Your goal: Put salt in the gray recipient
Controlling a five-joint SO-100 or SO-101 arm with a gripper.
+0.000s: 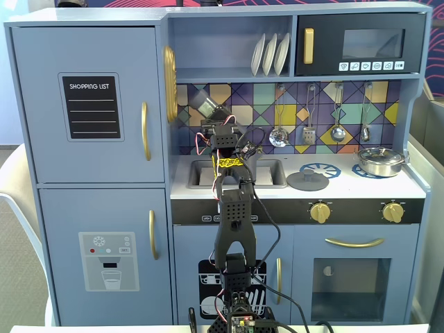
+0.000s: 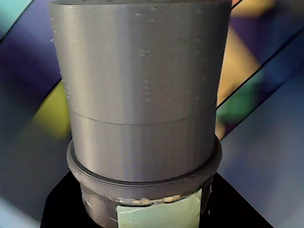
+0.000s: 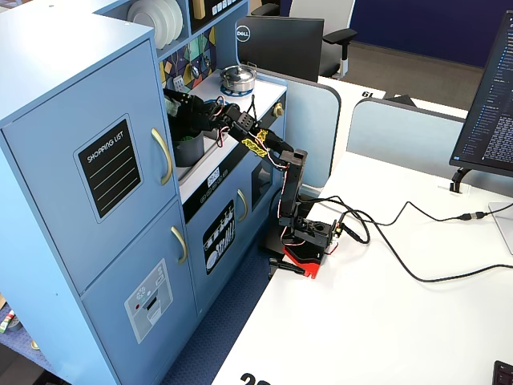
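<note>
In a fixed view the salt (image 1: 205, 103) is held up in front of the tiled back wall, tilted with its cap toward the upper left. My gripper (image 1: 214, 118) is shut on its body. In the wrist view the salt (image 2: 142, 95) fills the frame: a lighter gray cap above, a dark body with a pale green label below, and my gripper's (image 2: 152, 211) black jaws on either side of it. The gray recipient (image 3: 190, 147) stands in the sink area just below my gripper (image 3: 181, 107). In the front fixed view the arm hides the recipient.
A flat gray knobbed lid (image 1: 307, 180) lies on the left burner and a shiny steel pan (image 1: 380, 161) sits on the right one. Ladles and a spatula (image 1: 279, 135) hang on the back wall. A shelf with plates (image 1: 270, 54) is overhead.
</note>
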